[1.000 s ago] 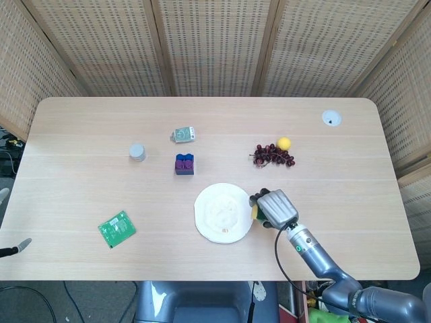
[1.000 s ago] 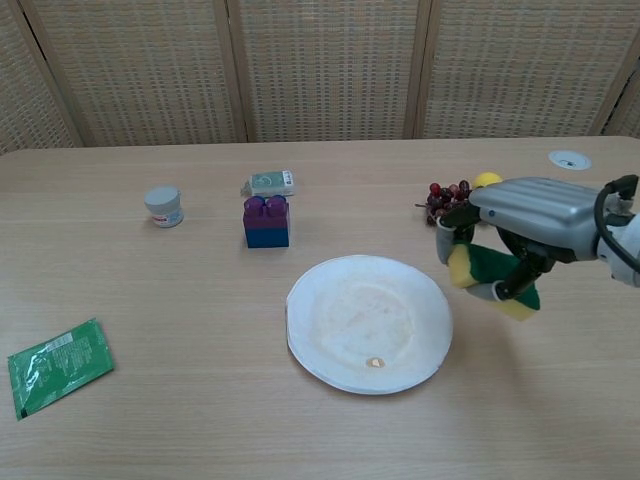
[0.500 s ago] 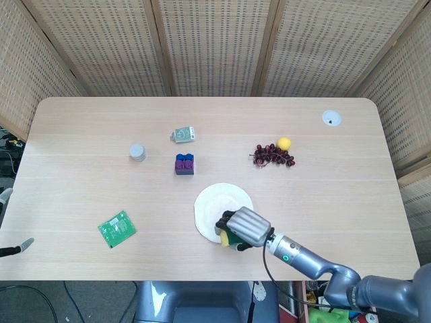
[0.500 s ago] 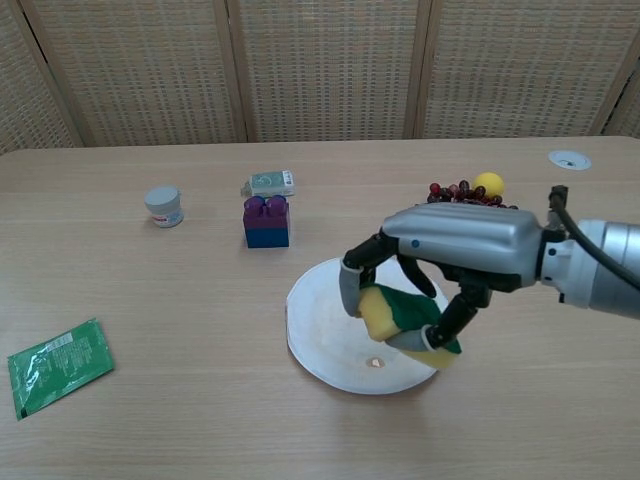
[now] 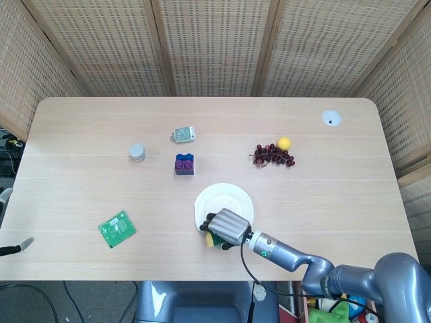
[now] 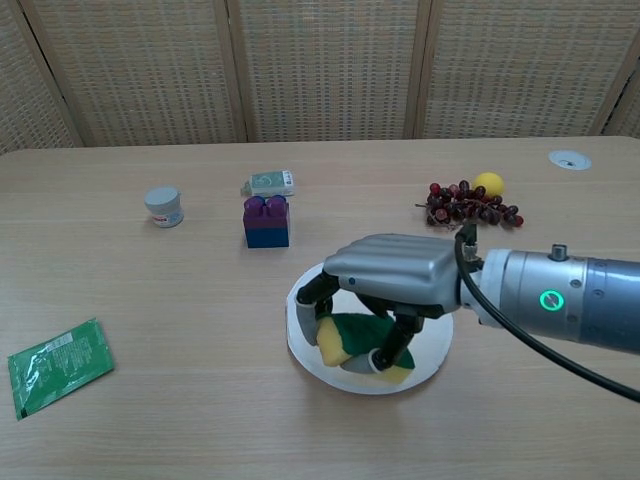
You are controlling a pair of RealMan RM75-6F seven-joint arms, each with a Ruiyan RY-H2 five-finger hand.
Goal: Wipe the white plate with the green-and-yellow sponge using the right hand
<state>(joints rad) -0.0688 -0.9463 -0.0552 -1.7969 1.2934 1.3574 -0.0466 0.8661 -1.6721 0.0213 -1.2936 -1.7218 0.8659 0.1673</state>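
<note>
One right hand (image 6: 385, 300), palm down, grasps one green-and-yellow sponge (image 6: 352, 342) between its curled fingers (image 6: 312, 300) and holds it over the near left part of one white plate (image 6: 434, 342); whether the sponge touches the plate surface cannot be told. In the head view the same hand (image 5: 224, 228) covers the plate's (image 5: 229, 196) near edge. The left hand is out of frame in the chest view; its fingertips show at the far left edge of the head view. Beyond the hand, to its left, stand one blue-and-purple toy block (image 6: 266, 221), one small pale-green packet (image 6: 268, 183) and one small white jar (image 6: 163, 207). Far to the hand's left lies one green sachet (image 6: 58, 364). Beyond the hand, to its right, lie one bunch of dark red grapes (image 6: 466, 204) and one yellow ball (image 6: 488, 183) just beside it.
</note>
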